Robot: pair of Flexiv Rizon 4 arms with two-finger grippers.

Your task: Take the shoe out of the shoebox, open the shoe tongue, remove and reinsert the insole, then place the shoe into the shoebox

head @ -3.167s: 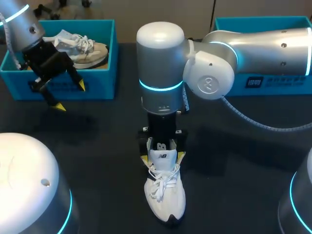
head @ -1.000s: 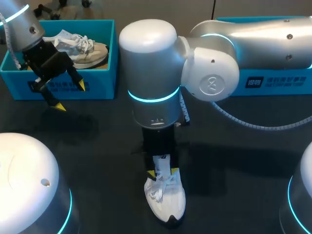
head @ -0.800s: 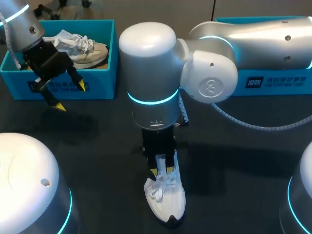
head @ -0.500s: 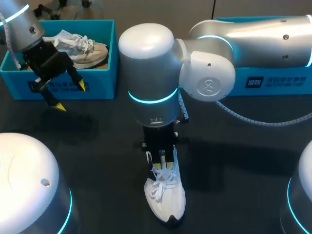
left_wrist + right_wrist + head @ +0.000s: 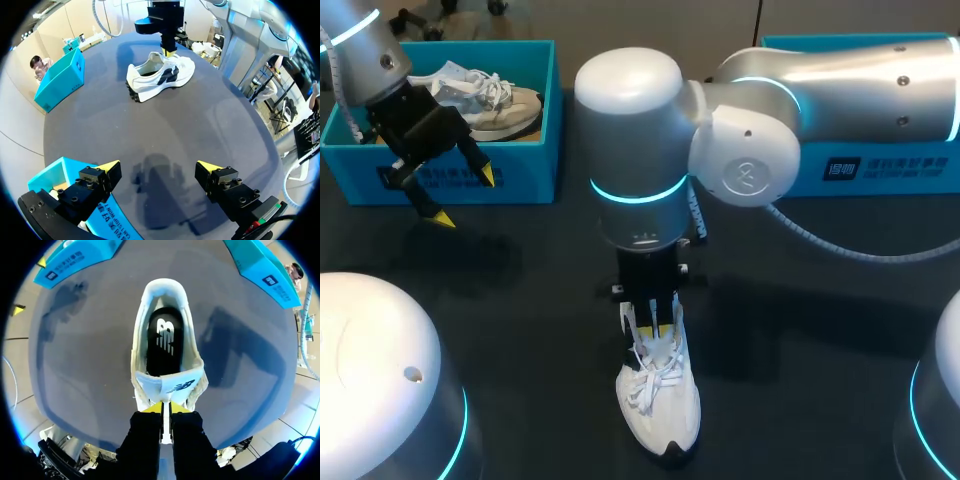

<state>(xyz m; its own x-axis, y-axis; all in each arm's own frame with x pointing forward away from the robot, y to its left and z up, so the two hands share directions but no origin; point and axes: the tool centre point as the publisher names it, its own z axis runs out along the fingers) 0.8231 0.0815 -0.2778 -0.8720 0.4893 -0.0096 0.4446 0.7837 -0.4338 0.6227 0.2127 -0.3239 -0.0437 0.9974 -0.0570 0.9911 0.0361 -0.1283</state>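
A white sneaker (image 5: 660,400) stands on the dark table, toe toward the front edge. Its opening shows a black insole (image 5: 165,337). My right gripper (image 5: 653,325) points down over the laces, shut on the white tongue (image 5: 167,385), whose thin edge sits pinched between the yellow tips of the right gripper (image 5: 165,409). My left gripper (image 5: 460,195) hangs open and holds nothing in front of the left blue shoebox (image 5: 535,120). In the left wrist view the left gripper (image 5: 157,172) is far from the sneaker (image 5: 160,75).
A second pale shoe (image 5: 485,100) lies inside the left shoebox. Another blue box (image 5: 880,170) stands at the back right, behind my right arm. Both boxes, the left one (image 5: 80,260) and the right one (image 5: 260,267), lie beyond the sneaker's heel.
The right gripper's fingers have come together on the tongue, and the arm has shifted slightly back. The left arm has not moved.
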